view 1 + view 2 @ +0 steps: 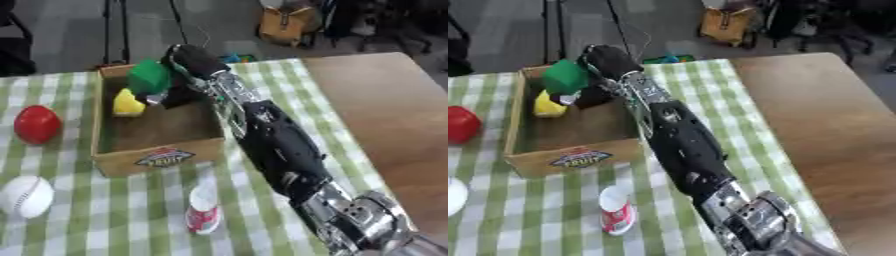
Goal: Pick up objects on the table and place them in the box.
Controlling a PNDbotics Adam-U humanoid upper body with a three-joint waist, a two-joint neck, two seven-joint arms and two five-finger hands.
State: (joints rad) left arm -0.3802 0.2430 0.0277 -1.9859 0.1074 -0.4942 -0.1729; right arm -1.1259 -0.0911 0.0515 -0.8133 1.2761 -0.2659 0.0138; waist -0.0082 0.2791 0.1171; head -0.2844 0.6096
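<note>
One green block (149, 76) sits clamped in the right hand's (179, 82) fingers over the cardboard box's (162, 159) far end; lower it beside the yellow piece (128, 105) before releasing.

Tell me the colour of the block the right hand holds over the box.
Green block, clearest in the left eye view.

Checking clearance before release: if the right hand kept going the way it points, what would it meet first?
Probably the yellow object in the box, just below the green block the right hand holds; depth is unclear.

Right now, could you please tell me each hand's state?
Right hand: shut on the green object, over the box.
Left hand: not in view.
</note>
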